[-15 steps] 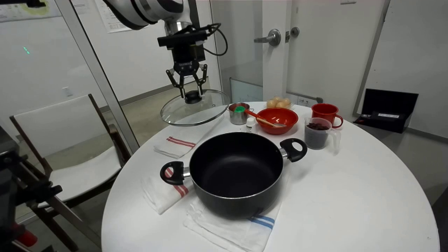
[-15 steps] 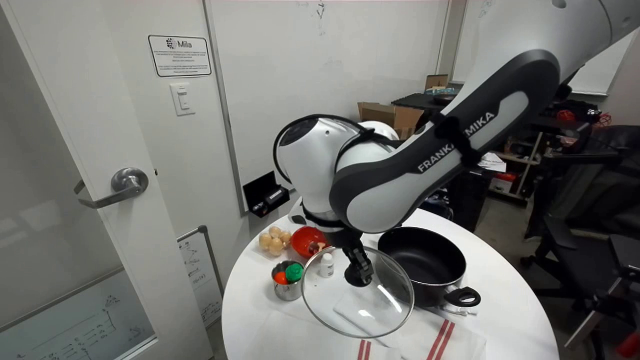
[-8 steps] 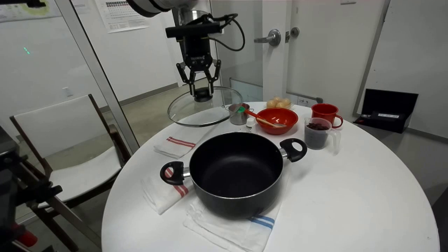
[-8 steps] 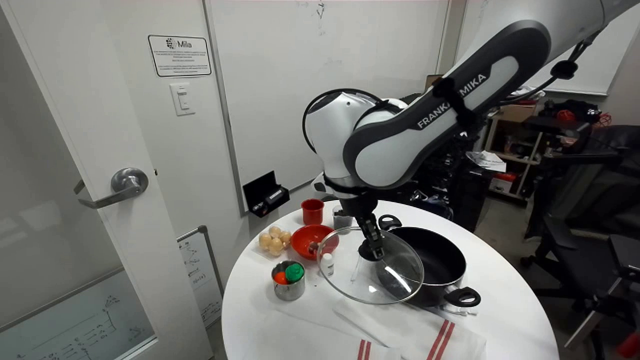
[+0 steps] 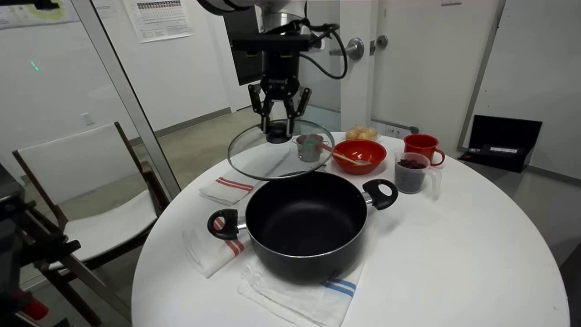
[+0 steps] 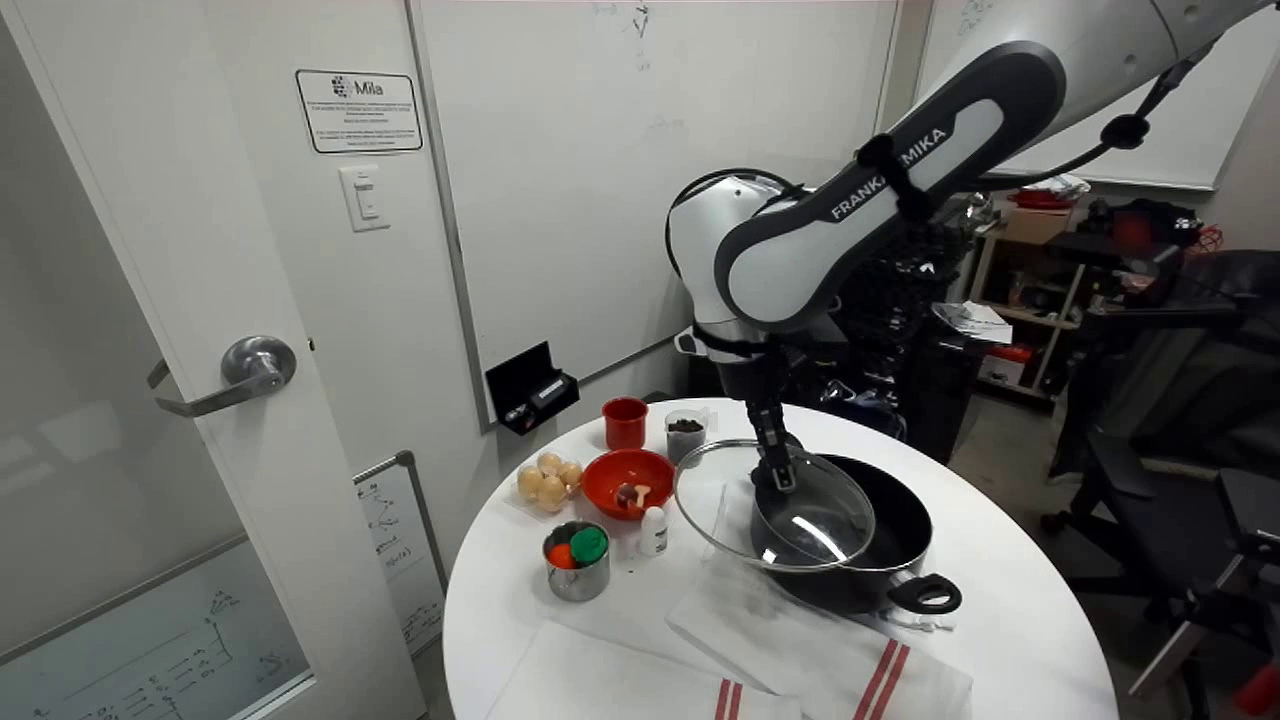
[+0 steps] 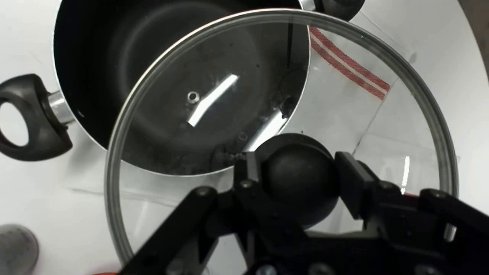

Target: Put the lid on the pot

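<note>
The glass lid [image 5: 283, 159] hangs in the air by its dark knob, which my gripper [image 5: 278, 128] is shut on. In the wrist view the gripper [image 7: 300, 173] has a finger [image 7: 353, 179] on each side of the knob. The lid also shows in an exterior view [image 6: 725, 520], slightly tilted. The black pot [image 5: 308, 268] stands open on the table with its loop handles out to the sides. The lid is off-centre above it: in the wrist view the lid [image 7: 405, 126] overlaps only part of the pot [image 7: 88, 95].
Folded white towels [image 5: 290, 302] lie under and beside the pot. Near the pot stand a steel cup [image 6: 578, 580], a white bottle [image 6: 653, 535], a red bowl [image 5: 358, 168], a measuring cup [image 5: 411, 179] and a red mug [image 5: 422, 147]. Egg-like balls [image 6: 550, 482] sit behind.
My gripper has carried the lid sideways toward the pot, and its edge now overlaps the pot's opening in the exterior views. The grip is unchanged and the pot has not moved.
</note>
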Action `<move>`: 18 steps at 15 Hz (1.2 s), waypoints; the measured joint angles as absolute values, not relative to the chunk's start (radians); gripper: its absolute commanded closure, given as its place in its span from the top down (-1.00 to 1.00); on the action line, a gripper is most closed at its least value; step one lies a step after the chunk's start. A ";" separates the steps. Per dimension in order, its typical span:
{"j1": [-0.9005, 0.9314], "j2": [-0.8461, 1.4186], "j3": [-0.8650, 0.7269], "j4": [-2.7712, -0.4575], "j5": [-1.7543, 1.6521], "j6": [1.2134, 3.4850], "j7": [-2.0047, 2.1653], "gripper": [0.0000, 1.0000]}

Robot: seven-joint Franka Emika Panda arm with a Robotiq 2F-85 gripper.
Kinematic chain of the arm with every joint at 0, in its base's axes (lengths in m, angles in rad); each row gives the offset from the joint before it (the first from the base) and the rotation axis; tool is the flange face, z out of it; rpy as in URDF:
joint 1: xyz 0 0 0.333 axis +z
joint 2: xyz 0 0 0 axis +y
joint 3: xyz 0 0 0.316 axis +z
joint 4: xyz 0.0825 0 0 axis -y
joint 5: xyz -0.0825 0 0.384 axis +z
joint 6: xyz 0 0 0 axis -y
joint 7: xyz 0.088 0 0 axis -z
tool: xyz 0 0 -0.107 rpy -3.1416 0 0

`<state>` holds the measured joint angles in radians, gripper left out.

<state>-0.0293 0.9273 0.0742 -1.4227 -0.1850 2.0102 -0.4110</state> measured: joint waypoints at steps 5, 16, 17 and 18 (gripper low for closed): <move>-0.080 0.927 0.059 -1.435 -0.149 2.003 -0.373 -0.49; -0.160 0.928 0.015 -1.483 -0.083 2.000 -0.290 -0.49; -0.166 0.928 0.013 -1.488 -0.076 2.000 -0.286 -0.49; -0.171 0.928 0.010 -1.493 -0.070 1.999 -0.282 -0.49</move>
<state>-0.1714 0.9282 0.0100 -1.4928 -0.0702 1.9990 -0.2825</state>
